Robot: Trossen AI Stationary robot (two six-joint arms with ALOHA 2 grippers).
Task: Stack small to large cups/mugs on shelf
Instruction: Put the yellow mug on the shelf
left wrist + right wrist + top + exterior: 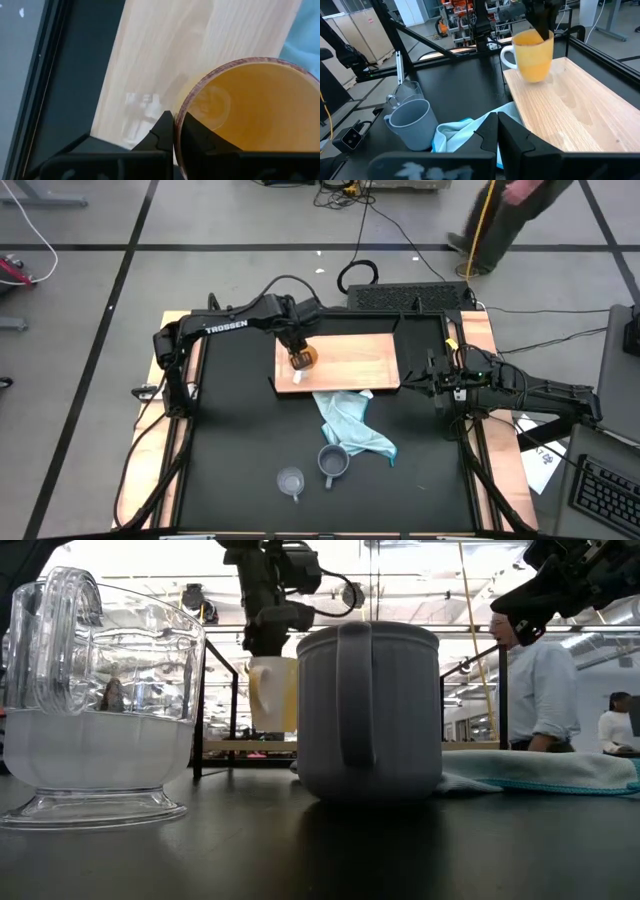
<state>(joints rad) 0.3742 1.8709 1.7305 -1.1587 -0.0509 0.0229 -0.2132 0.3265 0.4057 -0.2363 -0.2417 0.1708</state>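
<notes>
The shelf (350,360) lies flat across the far middle of the table, its long axis running left to right, with the light blue cloth (350,425) touching its near edge. The left gripper (297,350) holds the orange mug (535,55) above the board's left end, fingers pinching the rim, one inside and one outside. The mug hangs upright, mouth up, seemingly just clear of the wood, so setting it down looks like a straight drop. The right gripper (496,131) waits by the shelf's right end, fingers pressed together, holding nothing. The grey-blue mug (333,463) and the glass cup (291,481) stand side by side near the front edge (both nearer the left arm's side).
</notes>
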